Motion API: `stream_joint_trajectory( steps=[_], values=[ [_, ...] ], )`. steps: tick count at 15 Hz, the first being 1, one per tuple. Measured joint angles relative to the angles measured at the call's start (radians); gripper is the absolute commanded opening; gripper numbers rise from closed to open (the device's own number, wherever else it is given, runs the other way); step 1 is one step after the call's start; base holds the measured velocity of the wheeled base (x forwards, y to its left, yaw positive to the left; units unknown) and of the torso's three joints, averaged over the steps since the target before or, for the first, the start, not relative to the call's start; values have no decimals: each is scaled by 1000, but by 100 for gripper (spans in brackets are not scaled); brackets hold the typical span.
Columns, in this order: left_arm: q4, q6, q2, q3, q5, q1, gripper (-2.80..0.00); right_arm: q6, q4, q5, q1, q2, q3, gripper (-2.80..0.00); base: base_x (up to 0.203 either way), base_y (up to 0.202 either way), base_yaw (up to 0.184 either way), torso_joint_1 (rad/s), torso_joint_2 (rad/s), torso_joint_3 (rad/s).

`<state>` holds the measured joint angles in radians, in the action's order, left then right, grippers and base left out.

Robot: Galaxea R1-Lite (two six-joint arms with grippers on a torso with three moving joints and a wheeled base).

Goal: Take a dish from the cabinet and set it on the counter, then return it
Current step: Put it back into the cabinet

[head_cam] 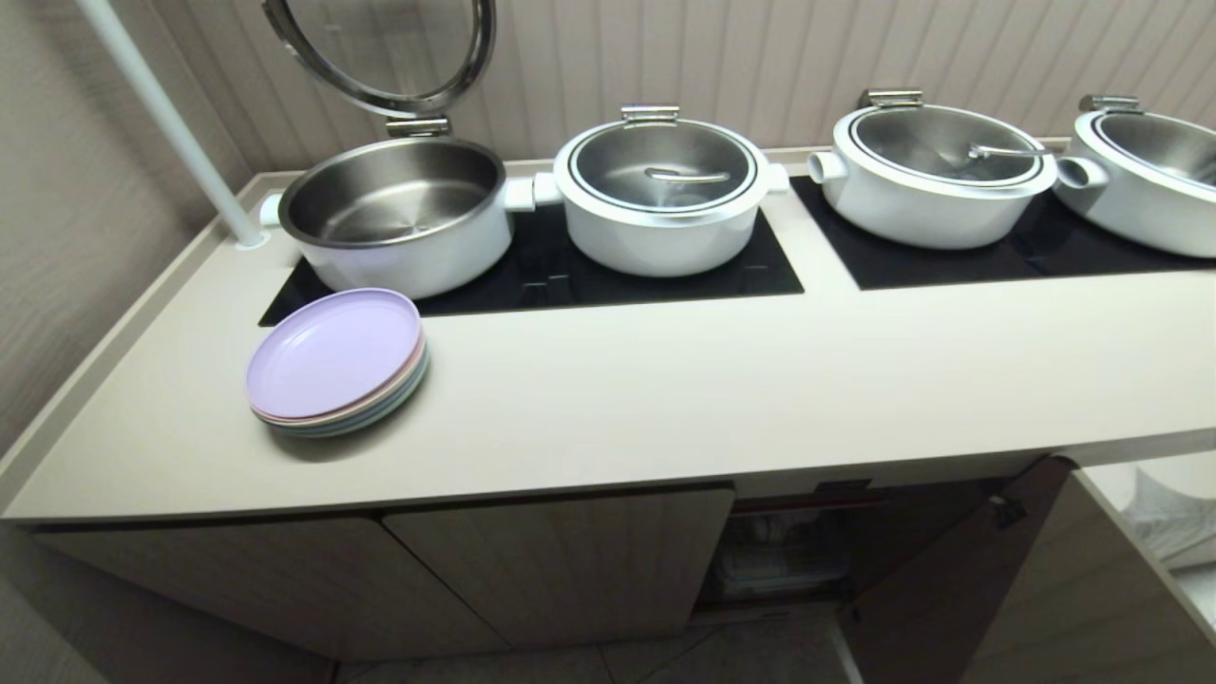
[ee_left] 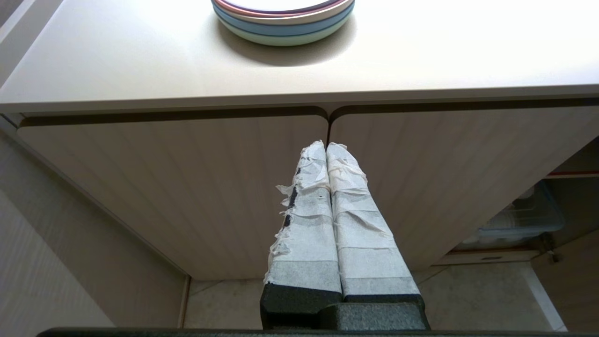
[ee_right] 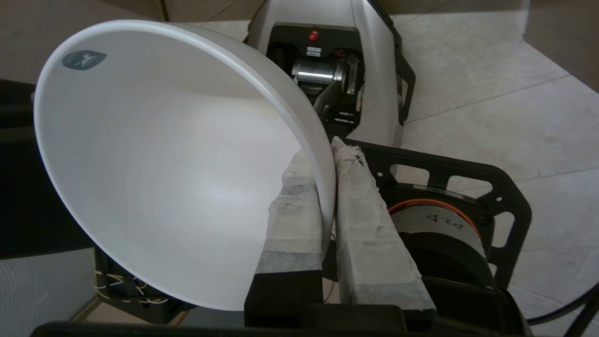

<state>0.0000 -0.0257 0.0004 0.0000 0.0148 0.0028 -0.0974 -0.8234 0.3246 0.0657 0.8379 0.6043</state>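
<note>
My right gripper (ee_right: 325, 157) is shut on the rim of a white dish (ee_right: 154, 159), one finger inside it and one outside. The dish hangs tilted over the tiled floor and my own base (ee_right: 327, 70). The cream counter (head_cam: 712, 380) runs across the head view. Below it is the cabinet, with closed ribbed doors (head_cam: 570, 560) and an open dark compartment (head_cam: 788, 551) to their right. Neither arm shows in the head view. My left gripper (ee_left: 326, 146) is shut and empty, parked in front of the closed doors (ee_left: 210, 187) below the counter edge (ee_left: 140, 61).
A stack of pastel plates (head_cam: 334, 363) sits on the counter's left part. Several white pots stand on black hob panels (head_cam: 665, 275) at the back, and the leftmost pot (head_cam: 399, 214) has its lid raised. The open cabinet door (head_cam: 950, 579) swings outward. A clear container (head_cam: 779, 560) sits inside.
</note>
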Motion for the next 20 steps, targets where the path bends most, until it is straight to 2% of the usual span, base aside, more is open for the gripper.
stream_joint_trajectory(
  steps=[6,20],
  values=[
    [0,0,0,0,0,0,-280,62,-28,-49,-1,-1,3,-280,0,0,0,0,0,0],
    [0,0,0,0,0,0,-280,67,-30,-50,-12,2,5,-280,0,0,0,0,0,0]
  ],
)
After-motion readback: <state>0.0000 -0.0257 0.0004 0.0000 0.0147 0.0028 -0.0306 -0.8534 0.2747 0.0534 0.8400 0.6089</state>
